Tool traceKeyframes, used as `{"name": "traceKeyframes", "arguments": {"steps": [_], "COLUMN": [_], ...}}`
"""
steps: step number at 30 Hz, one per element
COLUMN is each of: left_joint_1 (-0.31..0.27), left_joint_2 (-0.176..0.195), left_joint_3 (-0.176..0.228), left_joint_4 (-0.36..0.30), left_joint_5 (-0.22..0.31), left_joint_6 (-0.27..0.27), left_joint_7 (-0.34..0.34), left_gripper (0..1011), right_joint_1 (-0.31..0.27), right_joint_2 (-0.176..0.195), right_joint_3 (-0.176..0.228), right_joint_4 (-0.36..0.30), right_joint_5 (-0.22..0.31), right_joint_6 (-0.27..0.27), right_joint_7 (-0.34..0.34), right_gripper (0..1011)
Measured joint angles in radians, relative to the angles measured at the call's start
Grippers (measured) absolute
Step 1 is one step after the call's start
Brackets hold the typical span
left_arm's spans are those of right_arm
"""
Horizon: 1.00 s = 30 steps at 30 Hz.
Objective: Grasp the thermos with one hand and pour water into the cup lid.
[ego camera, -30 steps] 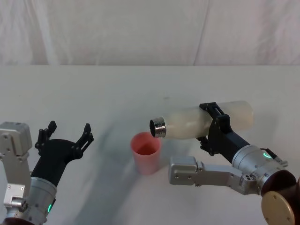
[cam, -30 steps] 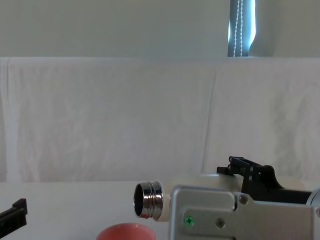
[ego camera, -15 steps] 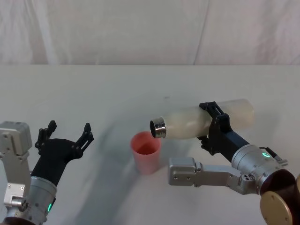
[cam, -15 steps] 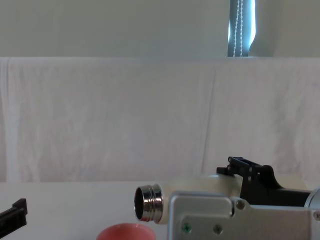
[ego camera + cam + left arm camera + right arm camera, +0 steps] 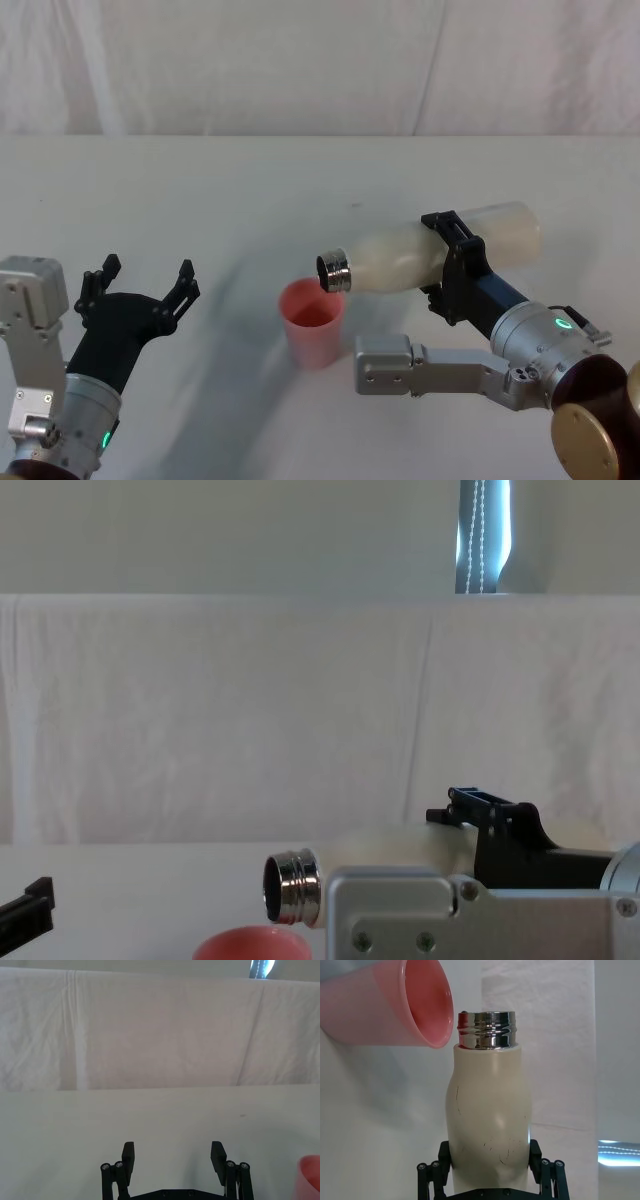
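- The right gripper point(image 5: 452, 268) is clamped around the body of the thermos point(image 5: 430, 255), one black finger on each side of the cream-white barrel; the right wrist view shows the same grip low on the bottle point(image 5: 489, 1125).
- The thermos lies almost level above the table point(image 5: 250, 190), base toward 3 o'clock and steel neck point(image 5: 335, 273) toward 9 o'clock, tipped slightly down.
- The cup lid point(image 5: 312, 322) stands upright on the table at about 7 o'clock from the neck, its pink rim just beneath the mouth; in the chest view the neck point(image 5: 290, 888) hangs just above the rim point(image 5: 252, 943).
- No stream of water is visible, and I cannot tell whether the cup lid holds any.
- The left gripper point(image 5: 140, 287) sits parked off at 9 o'clock from the cup lid, well apart from it, fingers spread and holding nothing point(image 5: 172, 1157).
- Judged risks: the mouth sits near the cup lid's 1 o'clock edge, not over its centre, so a steeper tilt could throw water past the rim onto the table.
- A sudden rush from the narrow neck could splash out or topple the small, light cup lid.
- If the neck dips lower, it may knock the rim; the smooth bottle might also slip or turn in the fingers.
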Motion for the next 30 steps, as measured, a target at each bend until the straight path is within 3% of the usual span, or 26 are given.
{"name": "traceKeyframes", "arguments": {"steps": [30], "left_joint_1": [0.000], "left_joint_2": [0.000], "left_joint_3": [0.000], "left_joint_4": [0.000], "left_joint_5": [0.000], "left_joint_6": [0.000], "left_joint_7": [0.000], "left_gripper": [1001], "right_joint_1": [0.011], "right_joint_2": [0.008], "right_joint_3": [-0.023], "right_joint_4": [-0.031], "right_joint_5": [-0.044], "right_joint_6": [0.008], "right_joint_7": [0.026], "right_gripper": [952]}}
